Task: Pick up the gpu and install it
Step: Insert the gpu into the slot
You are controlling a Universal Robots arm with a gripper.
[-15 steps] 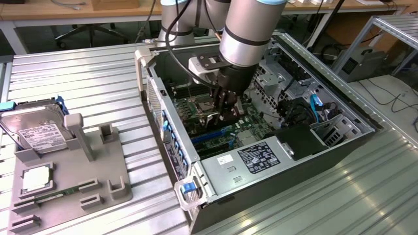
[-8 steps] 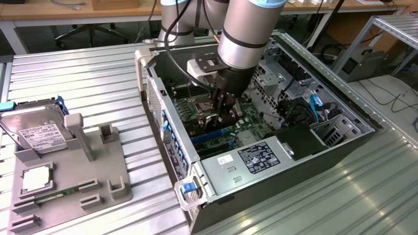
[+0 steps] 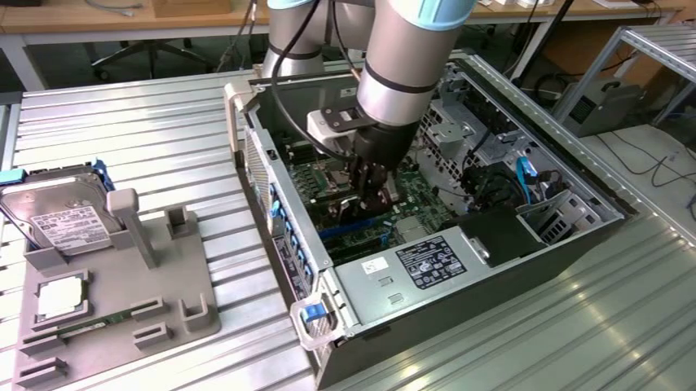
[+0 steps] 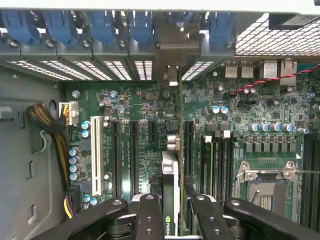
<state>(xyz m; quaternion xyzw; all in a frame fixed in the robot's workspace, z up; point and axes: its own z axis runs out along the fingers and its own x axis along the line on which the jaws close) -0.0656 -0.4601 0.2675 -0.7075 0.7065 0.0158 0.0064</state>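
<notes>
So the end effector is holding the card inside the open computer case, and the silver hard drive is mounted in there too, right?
Not quite. The hard drive sits outside the computer case, on the grey holder at the exterior view's left. The end effector does hold the gpu inside the case.

Setting: robotics lab, workshop type. Evidence: industrial robot arm (image 3: 403, 57) with its gripper (image 3: 367, 204) down inside an open computer tower (image 3: 588, 195). Workbench (image 3: 142, 122) topped with ribbed aluminium profiles, grey parts fixture (image 3: 163, 293) on it. Behind: wooden desks (image 3: 65, 20), office chair base (image 3: 130, 53), aluminium frame (image 3: 647, 37), loose floor cables (image 3: 653, 163).
</notes>
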